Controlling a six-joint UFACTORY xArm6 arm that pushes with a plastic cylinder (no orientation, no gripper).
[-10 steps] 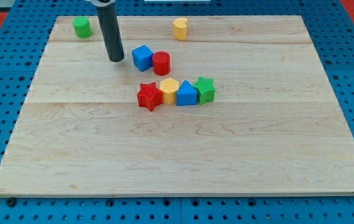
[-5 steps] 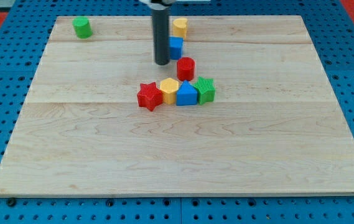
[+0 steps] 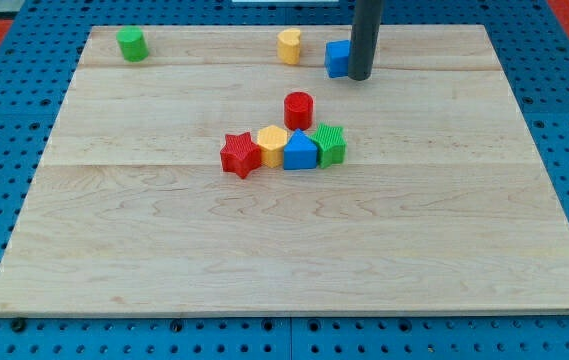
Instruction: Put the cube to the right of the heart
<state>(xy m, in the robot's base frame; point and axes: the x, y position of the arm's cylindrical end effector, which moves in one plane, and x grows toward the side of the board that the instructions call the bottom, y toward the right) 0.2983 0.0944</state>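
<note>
The blue cube (image 3: 337, 58) sits near the view's top, a short gap to the right of the yellow heart (image 3: 289, 46). My rod comes down from the top edge, and my tip (image 3: 360, 76) rests on the board against the cube's right side, hiding part of it.
A red cylinder (image 3: 298, 109) stands below the cube. Under it lies a row: red star (image 3: 239, 155), yellow hexagon (image 3: 272, 146), a blue block (image 3: 301, 152), a green block (image 3: 331, 144). A green cylinder (image 3: 132, 44) is at the top left.
The blue cube has moved up and right, from beside the red cylinder to the right of the yellow heart. My tip moved right, from the cube's left to its right. The red cylinder shifted right.
</note>
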